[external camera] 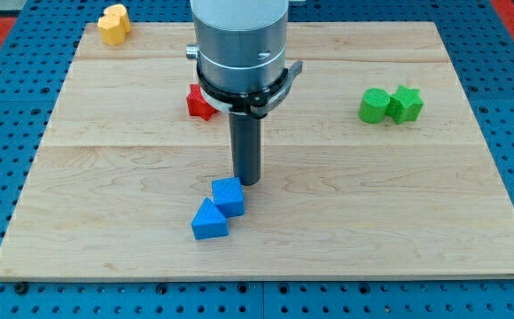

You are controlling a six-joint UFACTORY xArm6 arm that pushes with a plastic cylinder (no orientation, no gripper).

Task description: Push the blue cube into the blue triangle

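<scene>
Blue cube (229, 196): near-centre of tabletop (434, 213), touching blue triangle (209, 221) at its near-left.
Handling: likely light, rigid, slides readily; push a flat face, off-centre pushes may spin it.
My tip (247, 181): just far-right of cube.
Fingers: none; bare rod.

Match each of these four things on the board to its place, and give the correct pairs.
Things:
1. blue cube
2. yellow block
3. green blocks
4. my tip

Places:
A. the view's right, two side by side
B. touching the blue triangle
C. the view's top left corner
D. just above and right of the blue cube

Pairs: 1-B, 2-C, 3-A, 4-D
</scene>
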